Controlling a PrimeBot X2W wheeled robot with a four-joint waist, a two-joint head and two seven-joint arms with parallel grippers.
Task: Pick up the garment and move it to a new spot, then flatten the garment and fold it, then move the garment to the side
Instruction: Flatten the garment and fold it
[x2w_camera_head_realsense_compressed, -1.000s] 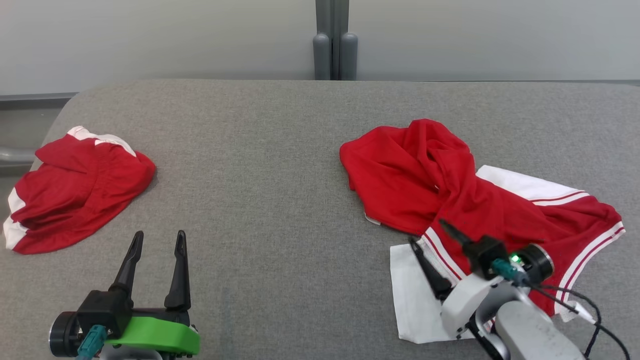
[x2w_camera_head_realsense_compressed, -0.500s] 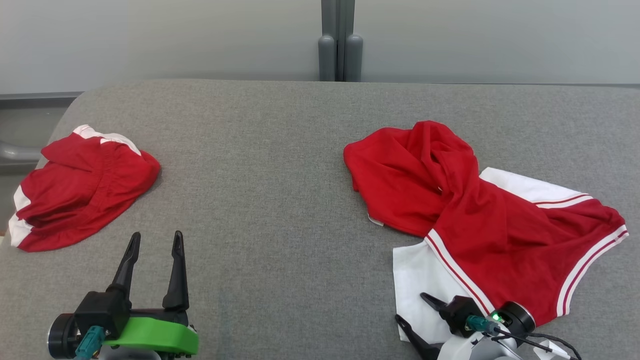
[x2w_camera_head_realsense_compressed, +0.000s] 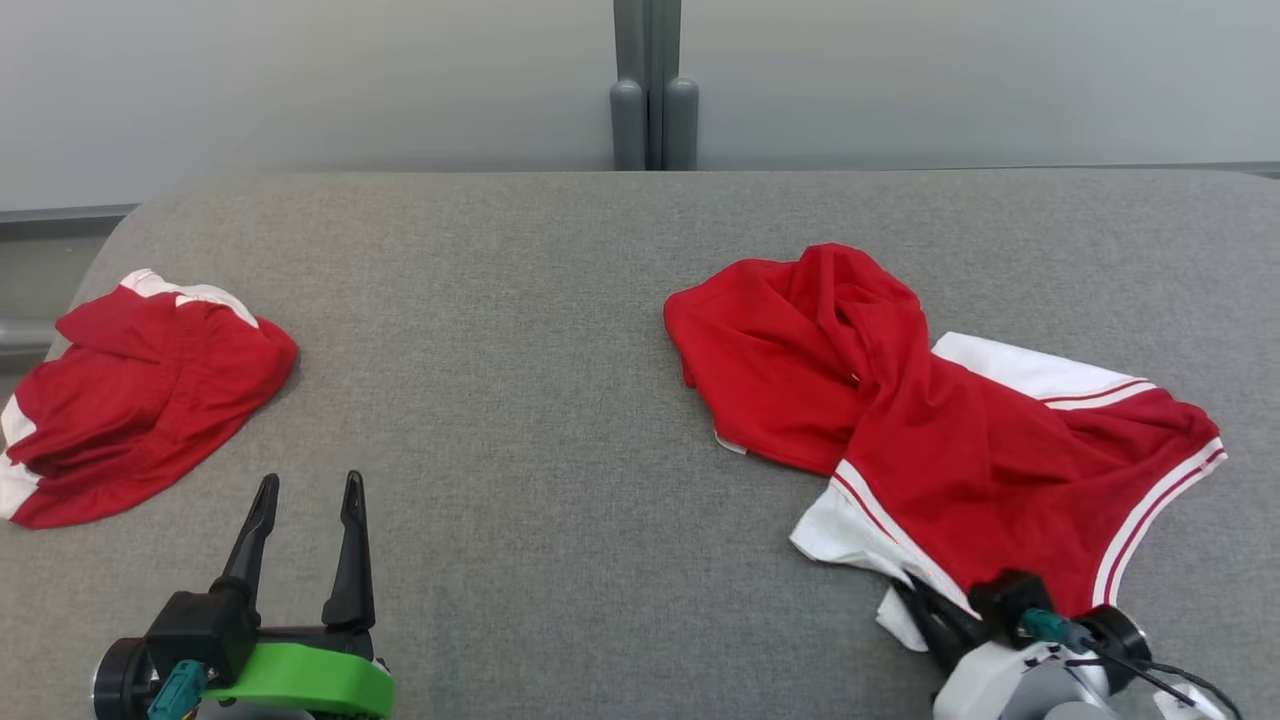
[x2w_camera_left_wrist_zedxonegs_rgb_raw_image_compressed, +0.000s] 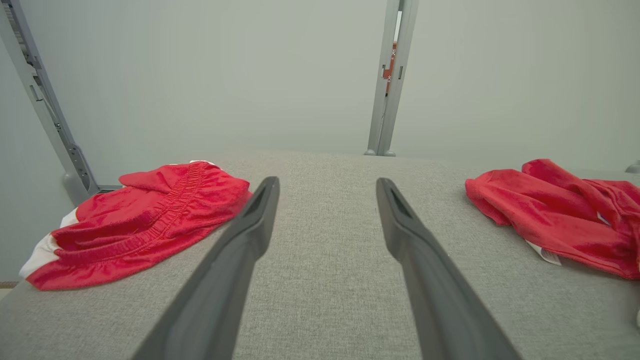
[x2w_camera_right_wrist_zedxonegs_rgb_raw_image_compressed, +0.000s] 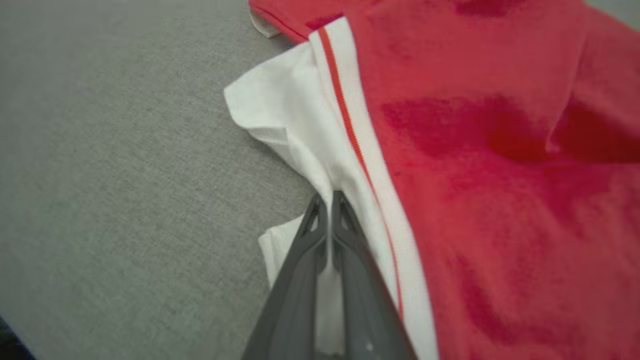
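right gripper (x2w_camera_right_wrist_zedxonegs_rgb_raw_image_compressed: 327, 199) clamped on garment (x2w_camera_head_realsense_compressed: 960, 450) hem at 5 o'clock; thin pinch could slip on lifting. left gripper (x2w_camera_head_realsense_compressed: 305, 490) spread, empty.

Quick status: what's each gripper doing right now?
Left gripper: open, holding nothing.
Right gripper: closed on the white edge of the red and white garment.

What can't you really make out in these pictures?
Head view: the fingertips of the right end effector are hidden under white cloth of the garment.
Head view: the second red garment is cut off by the left edge.
Left wrist view: the garment's label is too small to read, and the right edge cuts the garment off.
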